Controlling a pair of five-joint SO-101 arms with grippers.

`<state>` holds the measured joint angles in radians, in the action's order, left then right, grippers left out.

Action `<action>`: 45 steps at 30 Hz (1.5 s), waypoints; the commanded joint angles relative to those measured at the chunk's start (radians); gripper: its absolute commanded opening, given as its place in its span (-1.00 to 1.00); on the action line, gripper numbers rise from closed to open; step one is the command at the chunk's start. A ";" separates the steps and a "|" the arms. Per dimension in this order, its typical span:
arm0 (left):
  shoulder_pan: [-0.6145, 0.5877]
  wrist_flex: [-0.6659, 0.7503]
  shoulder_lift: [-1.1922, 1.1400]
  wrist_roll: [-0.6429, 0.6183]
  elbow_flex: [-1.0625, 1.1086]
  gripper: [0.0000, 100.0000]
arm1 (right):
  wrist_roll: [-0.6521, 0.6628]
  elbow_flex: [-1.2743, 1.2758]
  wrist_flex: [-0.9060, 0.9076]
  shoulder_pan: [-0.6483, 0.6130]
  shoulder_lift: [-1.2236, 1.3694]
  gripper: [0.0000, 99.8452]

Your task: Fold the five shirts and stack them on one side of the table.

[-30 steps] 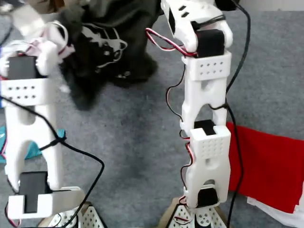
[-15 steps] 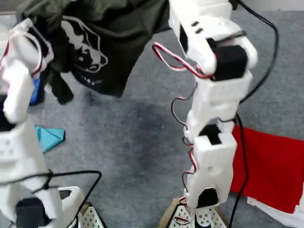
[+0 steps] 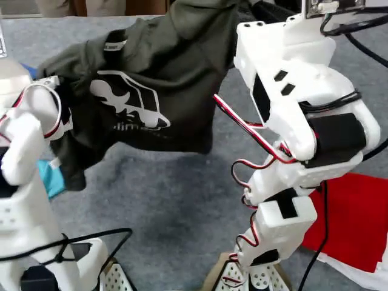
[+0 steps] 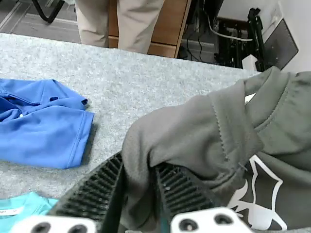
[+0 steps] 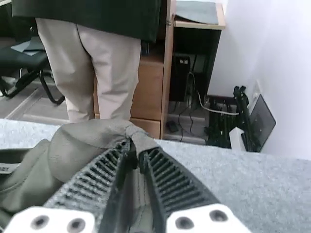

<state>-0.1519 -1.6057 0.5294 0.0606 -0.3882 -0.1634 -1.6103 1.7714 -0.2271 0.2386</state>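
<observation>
1. We are logging the dark green shirt [image 3: 151, 79] as raised. A second ago it was already held above the grey table [image 3: 182, 206]; now it is hanging spread in the air between the two arms, which have both swung upward.
2. Nearest, at the table's right edge, we are noting a red shirt [image 3: 345, 218] lying flat on top of a white cloth [image 3: 364, 276].
3. Beside the left arm [image 3: 24, 151], a teal shirt [image 3: 51, 179] is lying on the table, partly covered by the hanging hem.
4. We are recording the left gripper [image 4: 138, 191] as clamping a fold of the dark green shirt between its ribbed fingers [image 4: 180, 187].
5. The right gripper [image 5: 133, 170] is pinching another bunched fold of the same shirt, with its fingers [image 5: 167, 182] pressed close on the cloth.
6. Farthest, a blue shirt [image 4: 39, 126] is lying on the table beyond the left gripper, apart from the held shirt.
</observation>
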 commanded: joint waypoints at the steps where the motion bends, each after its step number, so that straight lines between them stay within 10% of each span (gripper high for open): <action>1: -0.002 0.157 -0.041 0.003 0.104 -0.96 | -0.011 0.082 0.012 -0.004 -0.036 -0.99; 14: 0.057 0.695 -0.490 -0.037 0.241 -0.95 | -0.069 0.384 -0.321 0.090 0.214 -0.99; 24: 0.084 0.652 -0.796 -0.347 0.034 -0.53 | -0.095 0.380 -0.520 0.219 0.538 -0.99; 36: 0.420 0.075 -0.819 -0.203 -0.203 -0.53 | -0.161 0.380 -0.661 0.337 0.742 -0.99; 45: 0.671 0.229 -0.820 -0.068 0.072 -0.53 | -0.164 0.380 -0.694 0.366 0.869 -0.99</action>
<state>0.4434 -1.4262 -0.3007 -0.0591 -0.4051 -0.3184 -1.2298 1.1024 0.1028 1.0902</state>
